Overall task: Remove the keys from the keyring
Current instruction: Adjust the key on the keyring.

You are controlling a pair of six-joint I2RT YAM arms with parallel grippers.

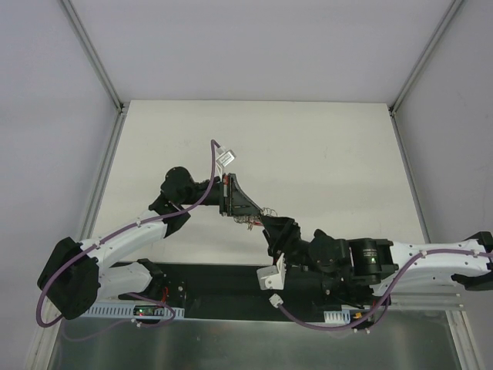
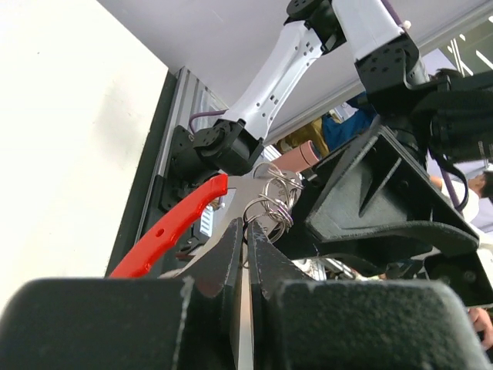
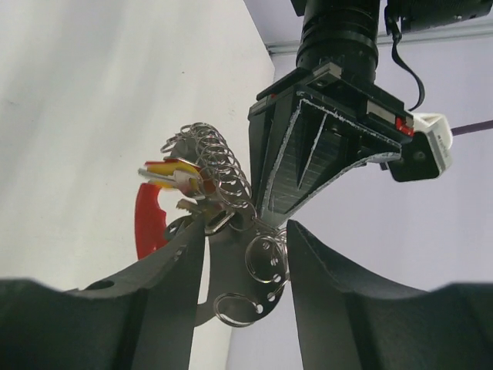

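Observation:
Both grippers meet above the middle of the table with the keyring [image 1: 250, 217] between them. My left gripper [image 1: 237, 206] is shut on the thin edge of the ring's pale grey tag [image 2: 245, 254]. Coiled rings [image 2: 273, 202] and the red plastic piece [image 2: 166, 227] stick out past its fingertips. In the right wrist view my right gripper [image 3: 246, 231] has its fingers part open around the grey tag [image 3: 231, 270] and its rings [image 3: 266, 258], one ring touching the right finger [image 3: 331, 293]. The keys [image 3: 185, 185] bunch at the upper left, beside the red piece [image 3: 146, 220].
The white table [image 1: 323, 154] has metal rails along its left [image 1: 104, 177] and right [image 1: 412, 177] sides. A white camera sits at the end of the left arm's purple cable. A black base plate [image 1: 216, 277] lies at the near edge.

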